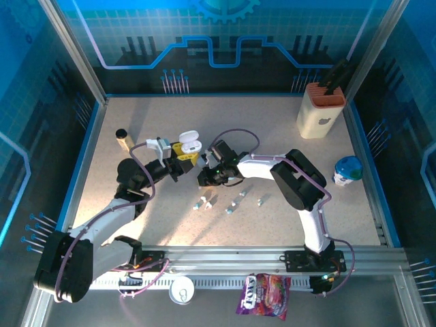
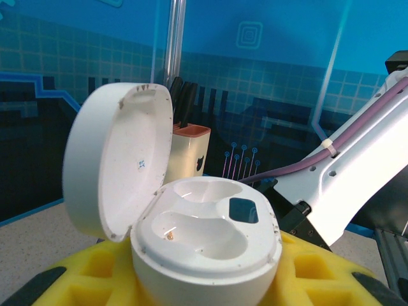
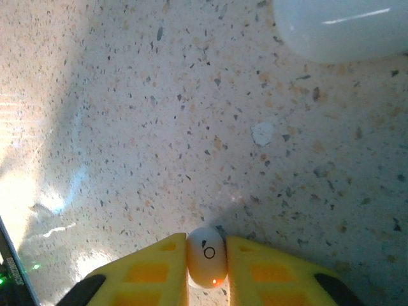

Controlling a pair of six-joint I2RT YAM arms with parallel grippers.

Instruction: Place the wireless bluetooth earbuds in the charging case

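In the left wrist view a white charging case (image 2: 207, 239) stands between my left gripper's yellow fingers (image 2: 319, 274), its lid (image 2: 118, 169) swung open and both wells empty. From above, the case (image 1: 191, 143) sits in the left gripper (image 1: 184, 155) over the middle of the table. My right gripper (image 1: 204, 178) hangs just right of it and is shut on a white earbud (image 3: 206, 257) pinched between its yellow pads, above the speckled table. Several more earbuds (image 1: 231, 208) lie loose on the table in front of both grippers. A pale translucent object shows top right in the right wrist view.
A beige holder with an orange top (image 1: 321, 109) stands at the back right. A blue and white tub (image 1: 347, 170) sits at the right edge, a small cylinder (image 1: 122, 138) at the left. A candy bag (image 1: 264, 294) and a white disc (image 1: 182, 291) lie off the near rail.
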